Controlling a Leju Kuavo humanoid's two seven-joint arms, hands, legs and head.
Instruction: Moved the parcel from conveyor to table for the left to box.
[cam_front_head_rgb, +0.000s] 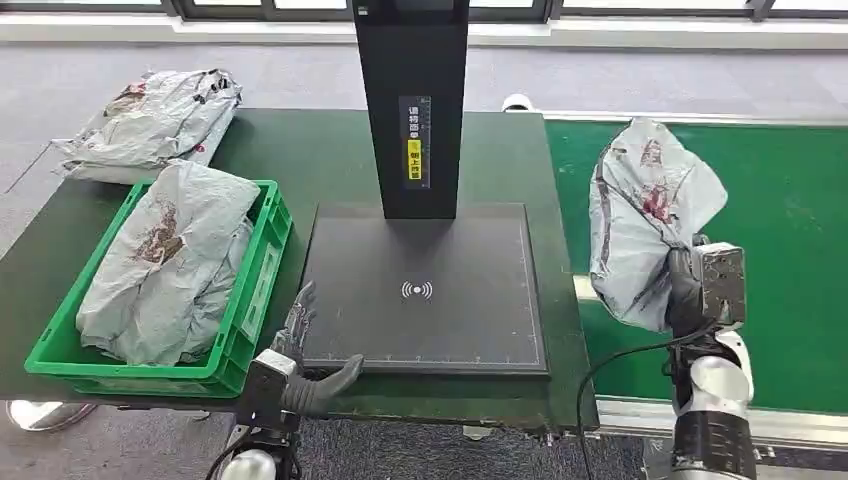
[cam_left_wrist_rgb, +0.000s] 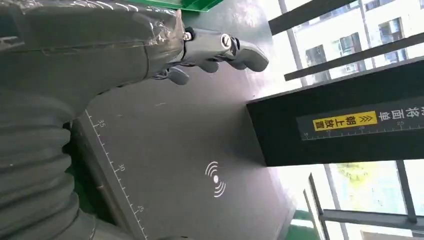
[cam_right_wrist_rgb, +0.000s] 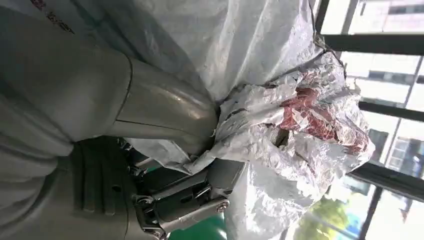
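Your right robot hand (cam_front_head_rgb: 688, 290) grips the parcel (cam_front_head_rgb: 645, 215) above the conveyor (cam_front_head_rgb: 800, 230); it looks soft, light and crinkly, so hold bunched film. Left robot hand (cam_front_head_rgb: 305, 350) rests spread beside the scanner pad (cam_front_head_rgb: 430, 290).

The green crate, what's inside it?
The crate holds a crumpled grey parcel that fills most of it and rises above the rim. Whatever lies beneath, crate floor included, is covered.

Parcel-sorting station in a logistics workplace.
Marked as such by a green conveyor belt (cam_front_head_rgb: 790, 230), a black scanning platform (cam_front_head_rgb: 430, 290) with a wireless symbol and ruled edges under an upright post (cam_front_head_rgb: 413, 100), a green plastic crate (cam_front_head_rgb: 262, 270) holding a bagged parcel (cam_front_head_rgb: 170, 260), and tall windows (cam_left_wrist_rgb: 350, 45) behind.
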